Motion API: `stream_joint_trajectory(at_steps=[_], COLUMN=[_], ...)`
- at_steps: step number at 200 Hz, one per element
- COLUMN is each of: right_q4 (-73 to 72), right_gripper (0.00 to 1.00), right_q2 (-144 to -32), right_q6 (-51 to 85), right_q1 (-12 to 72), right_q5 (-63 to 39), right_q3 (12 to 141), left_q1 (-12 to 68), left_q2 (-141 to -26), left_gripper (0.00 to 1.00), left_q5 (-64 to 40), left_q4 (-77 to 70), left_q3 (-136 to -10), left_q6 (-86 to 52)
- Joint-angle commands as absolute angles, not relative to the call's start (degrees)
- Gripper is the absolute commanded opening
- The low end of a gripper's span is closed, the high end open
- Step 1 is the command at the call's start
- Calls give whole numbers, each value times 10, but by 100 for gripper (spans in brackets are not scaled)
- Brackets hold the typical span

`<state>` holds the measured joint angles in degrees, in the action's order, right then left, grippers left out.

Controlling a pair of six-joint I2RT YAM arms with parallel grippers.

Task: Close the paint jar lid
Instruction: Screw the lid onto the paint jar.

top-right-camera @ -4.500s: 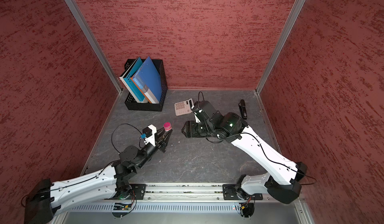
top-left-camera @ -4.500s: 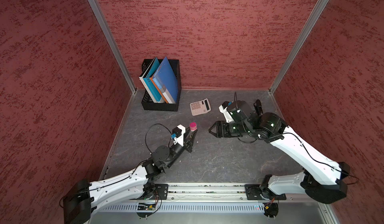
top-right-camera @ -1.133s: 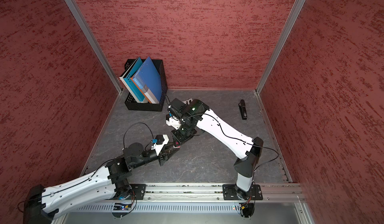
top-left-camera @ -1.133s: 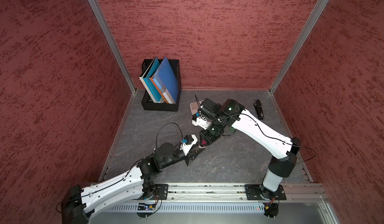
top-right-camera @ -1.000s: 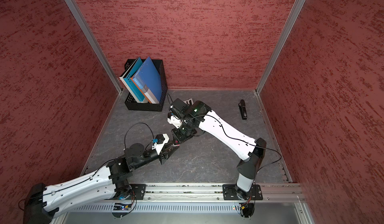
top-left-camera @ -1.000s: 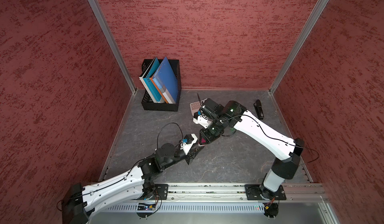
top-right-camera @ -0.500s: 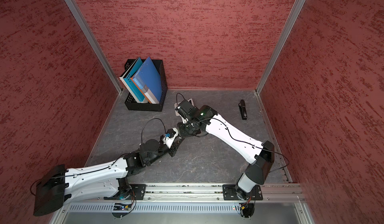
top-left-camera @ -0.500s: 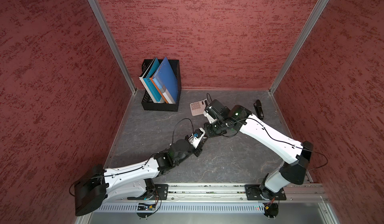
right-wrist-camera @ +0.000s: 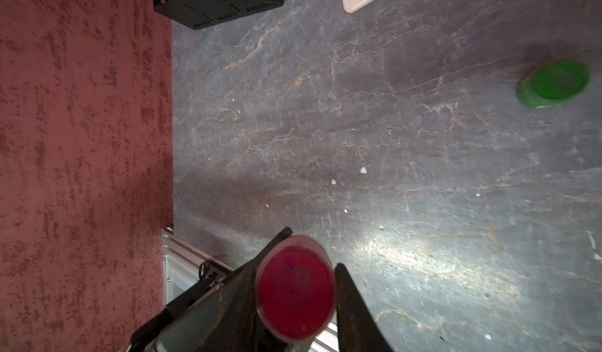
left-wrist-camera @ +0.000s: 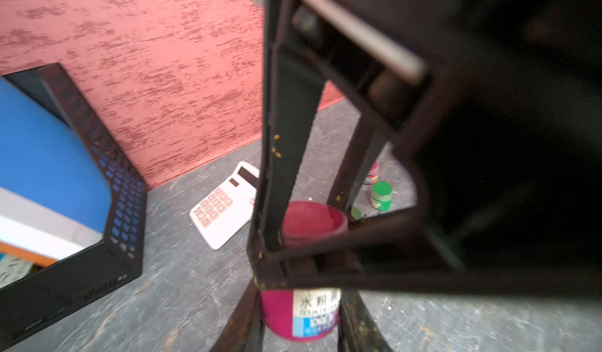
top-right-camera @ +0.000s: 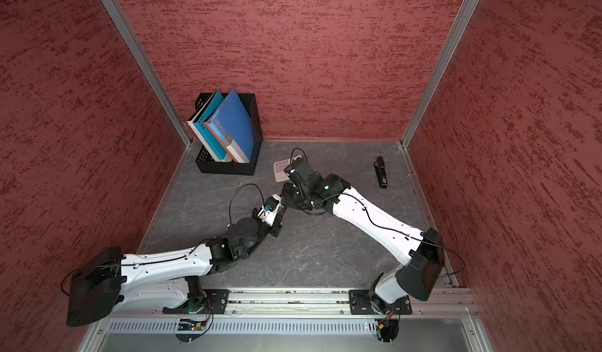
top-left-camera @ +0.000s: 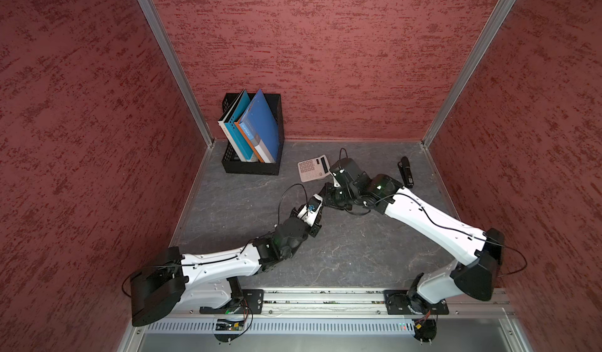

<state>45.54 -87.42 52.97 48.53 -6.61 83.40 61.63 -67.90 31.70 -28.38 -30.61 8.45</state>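
Left wrist view: left end effector (left-wrist-camera: 301, 321) clamps paint jar (left-wrist-camera: 280, 314) near desk (top-left-camera: 358, 252) middle; right end effector (right-wrist-camera: 309, 256), clamped on lid (right-wrist-camera: 296, 296), has just swung over it. I reckon letting go with the left end effector comes next.

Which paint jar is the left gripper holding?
The magenta jar with the white label, clamped in the left gripper. The green-capped jar and the pink-capped jar stand free on the table.
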Motion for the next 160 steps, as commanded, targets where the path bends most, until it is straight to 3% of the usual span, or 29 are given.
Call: stream_joint_trajectory(at_steps=[1, 109, 160], right_q4=[388, 425, 458], right_gripper=[30, 31, 30], right_q2=[-947, -915, -904], right_q6=[619, 588, 548], right_q1=[534, 533, 526], right_q5=[-202, -161, -122], right_q3=[784, 792, 812], left_q1=[652, 642, 628], left_q2=[-676, -661, -625], left_gripper=[21, 21, 40], left_q5=[224, 257, 265], left_q4=[-583, -539, -472], left_q3=[-432, -381, -350], left_q6=[174, 141, 80])
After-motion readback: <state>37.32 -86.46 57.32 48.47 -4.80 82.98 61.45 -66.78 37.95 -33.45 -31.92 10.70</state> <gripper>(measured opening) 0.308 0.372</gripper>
